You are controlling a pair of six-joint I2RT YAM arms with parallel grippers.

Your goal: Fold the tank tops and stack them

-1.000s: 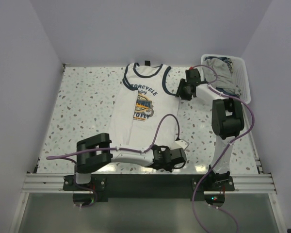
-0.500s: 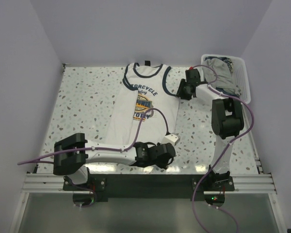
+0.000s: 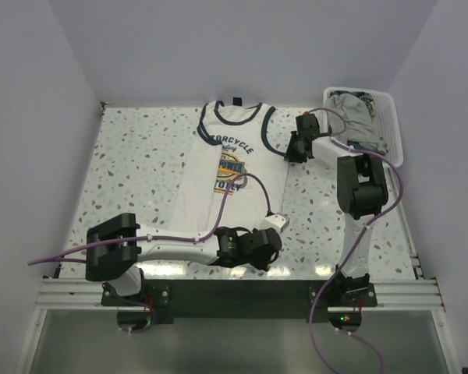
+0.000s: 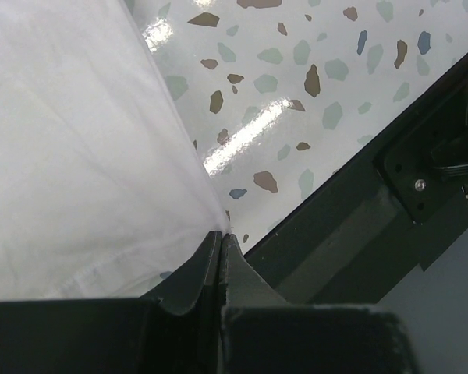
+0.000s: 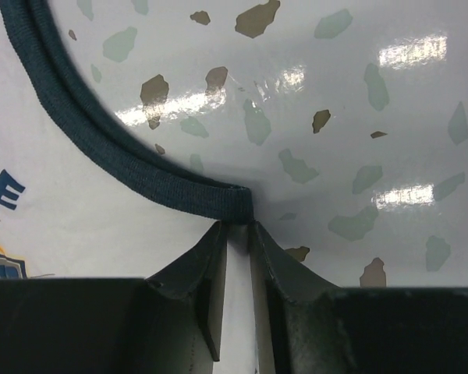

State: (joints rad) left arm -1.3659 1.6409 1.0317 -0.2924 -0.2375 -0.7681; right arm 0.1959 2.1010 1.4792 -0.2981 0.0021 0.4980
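The white tank top (image 3: 230, 167) with navy trim and a blue-yellow chest print lies flat on the speckled table, neck to the far side. My left gripper (image 3: 275, 223) is at its near right hem corner. In the left wrist view the jaws (image 4: 222, 235) are shut on the edge of the white cloth (image 4: 78, 156). My right gripper (image 3: 290, 149) is at the bottom of the right armhole. In the right wrist view it (image 5: 235, 227) is closing on the cloth at the navy trim (image 5: 140, 167). The grey tank top (image 3: 357, 117) lies crumpled in the basket.
The white slatted basket (image 3: 393, 132) stands at the far right corner. The table's black front rail (image 3: 234, 292) runs close behind my left gripper and also shows in the left wrist view (image 4: 359, 226). Purple cables loop over both arms.
My left arm swung its elbow leftward and its gripper rose a little at the hem corner. The right gripper lowered slightly at the armhole.
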